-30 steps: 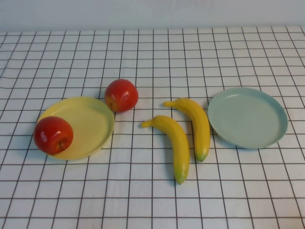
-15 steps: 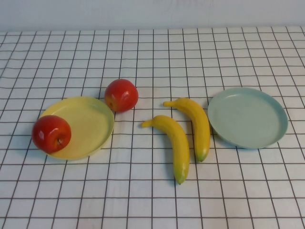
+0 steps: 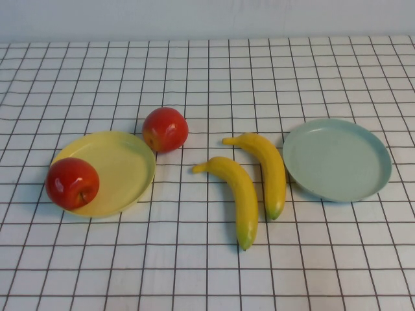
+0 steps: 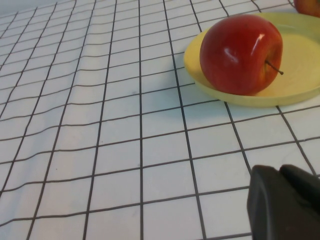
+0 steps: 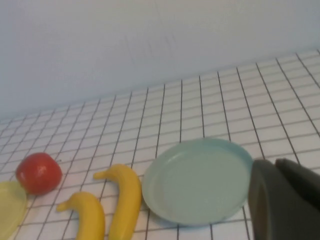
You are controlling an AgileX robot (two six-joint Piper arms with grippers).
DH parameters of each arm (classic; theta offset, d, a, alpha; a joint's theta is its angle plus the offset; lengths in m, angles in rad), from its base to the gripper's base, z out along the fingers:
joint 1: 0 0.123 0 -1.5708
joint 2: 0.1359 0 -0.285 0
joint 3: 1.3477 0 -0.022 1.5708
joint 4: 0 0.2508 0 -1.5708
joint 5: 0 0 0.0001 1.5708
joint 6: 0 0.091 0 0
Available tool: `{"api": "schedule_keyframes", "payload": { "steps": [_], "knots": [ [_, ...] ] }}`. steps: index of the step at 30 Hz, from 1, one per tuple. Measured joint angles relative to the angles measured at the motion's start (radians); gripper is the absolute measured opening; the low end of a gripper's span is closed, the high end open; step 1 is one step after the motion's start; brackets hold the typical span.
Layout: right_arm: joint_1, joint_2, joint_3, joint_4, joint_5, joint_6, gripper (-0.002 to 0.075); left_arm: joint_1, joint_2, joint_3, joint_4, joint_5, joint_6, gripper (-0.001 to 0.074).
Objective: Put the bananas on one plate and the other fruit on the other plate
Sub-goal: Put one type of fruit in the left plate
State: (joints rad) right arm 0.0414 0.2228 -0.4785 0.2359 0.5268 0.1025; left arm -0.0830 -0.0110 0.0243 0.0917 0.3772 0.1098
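Nearest the robot, a wide band of the checked bench [image 3: 194,278] lies bare across its whole width. The left gripper [image 4: 287,202] hangs low over this near strip, short of the yellow plate [image 3: 123,165], its jaws closed on nothing. The right gripper [image 5: 285,200] sits on the near side of the pale blue-green plate [image 3: 337,159], jaws likewise closed and empty. Neither arm shows in the high view.

Farther in, one apple [image 3: 72,183] sits on the yellow plate's near-left part, reaching out over the rim. The two bananas [image 3: 237,191] lie on the bench between the plates, side by side and close but apart, their greenish tips pointing toward the robot. The right banana [image 3: 272,170] lies just beside the blue-green plate's left rim, with a narrow gap between them. That plate holds nothing.

Beyond, the second apple [image 3: 165,129] rests on the bench just off the yellow plate's far-right rim, near the left banana's stem end. Behind everything the grid runs bare to the far edge, where a pale wall [image 3: 207,16] rises.
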Motion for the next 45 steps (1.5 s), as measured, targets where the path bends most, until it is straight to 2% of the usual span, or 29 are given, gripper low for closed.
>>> {"api": "schedule_keyframes", "payload": {
  "steps": [3,9,11,13,16,25,34,45],
  "knots": [
    [0.0,0.022,0.038,0.013,0.0,0.0,-0.0015,0.0,0.0,0.0,0.0,0.0,0.0,0.0],
    [0.0,0.029,0.157,0.223,-0.022,0.106,-0.0015,0.0,0.0,0.0,0.0,0.0,0.0,0.0],
    [0.0,0.03,0.192,0.172,-0.057,0.018,-0.0015,0.0,0.0,0.0,0.0,0.0,0.0,0.0],
    [0.0,0.03,0.219,0.041,-0.112,-0.067,-0.0015,0.0,0.0,0.0,0.0,0.0,0.0,0.0],
    [0.0,0.019,0.274,-0.109,-0.194,-0.102,-0.0015,0.0,0.0,0.0,0.0,0.0,0.0,0.0],
    [-0.015,-0.147,0.499,-0.21,-0.371,-0.126,-0.0015,0.0,0.0,0.0,0.0,0.0,0.0,0.0],
    [-0.07,-0.23,0.503,-0.252,-0.195,-0.129,-0.0015,0.0,0.0,0.0,0.0,0.0,0.0,-0.0001],
    [-0.07,-0.23,0.505,-0.252,-0.182,-0.129,-0.0015,0.0,0.0,0.0,0.0,0.0,0.0,-0.0001]
  ]
}}
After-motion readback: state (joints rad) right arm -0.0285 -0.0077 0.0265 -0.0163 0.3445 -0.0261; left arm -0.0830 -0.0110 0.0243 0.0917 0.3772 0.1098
